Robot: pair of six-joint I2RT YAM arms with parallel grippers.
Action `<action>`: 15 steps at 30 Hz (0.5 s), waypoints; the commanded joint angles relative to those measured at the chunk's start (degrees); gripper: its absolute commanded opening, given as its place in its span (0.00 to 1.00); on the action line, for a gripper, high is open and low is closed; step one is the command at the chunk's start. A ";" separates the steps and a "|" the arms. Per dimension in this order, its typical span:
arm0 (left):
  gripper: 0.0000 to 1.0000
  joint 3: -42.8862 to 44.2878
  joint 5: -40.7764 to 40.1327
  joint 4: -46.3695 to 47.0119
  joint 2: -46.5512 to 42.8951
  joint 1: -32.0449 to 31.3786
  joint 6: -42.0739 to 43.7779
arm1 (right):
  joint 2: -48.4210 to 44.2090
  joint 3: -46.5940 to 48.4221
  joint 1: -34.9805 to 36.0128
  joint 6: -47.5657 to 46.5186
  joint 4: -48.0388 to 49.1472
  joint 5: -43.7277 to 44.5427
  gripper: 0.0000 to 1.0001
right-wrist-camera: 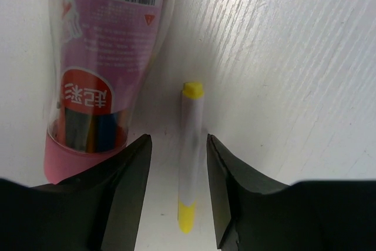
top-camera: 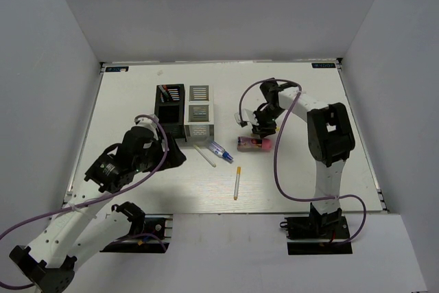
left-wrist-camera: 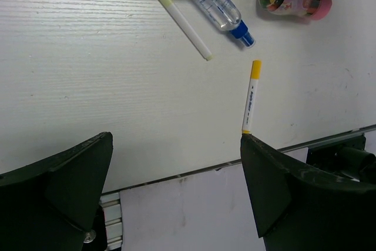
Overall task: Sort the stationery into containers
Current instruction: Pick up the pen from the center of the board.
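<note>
While the right gripper (right-wrist-camera: 176, 145) is open low over the white table (top-camera: 130, 87), its two fingers straddle a thin white pen with yellow ends (right-wrist-camera: 191, 163) without pinching it. A pink-capped tube (right-wrist-camera: 100, 57) lies just beside that pen. Left of this, the left gripper (left-wrist-camera: 176, 139) is also open and empty near the black organizer (top-camera: 169, 104), with a green-tipped pen (left-wrist-camera: 182, 22), a blue-topped clear spray bottle and a yellow-capped pen (left-wrist-camera: 251, 95) lying loose to its right.

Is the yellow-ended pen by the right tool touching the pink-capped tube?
Apart. Right wrist view shows a strip of bare table between the yellow-ended pen and the pink-capped tube.
</note>
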 commanded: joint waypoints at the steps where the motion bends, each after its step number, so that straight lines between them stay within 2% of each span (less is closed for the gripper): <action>1: 0.99 -0.44 0.00 -1.05 -0.60 -0.01 -0.53 | 1.63 2.19 0.85 1.46 -1.09 2.57 0.48; 11: 0.99 -0.44 0.00 -1.05 -1.13 -0.01 -1.58 | 5.77 4.83 1.90 6.11 -3.02 6.44 0.46; 14: 0.99 0.09 0.00 -1.58 -1.13 -0.01 -1.58 | 5.94 4.83 1.99 7.52 -3.02 6.53 0.38; 15: 0.99 0.09 0.00 -1.58 -1.13 -0.01 -1.58 | 6.03 4.83 1.90 8.05 -2.59 6.09 0.30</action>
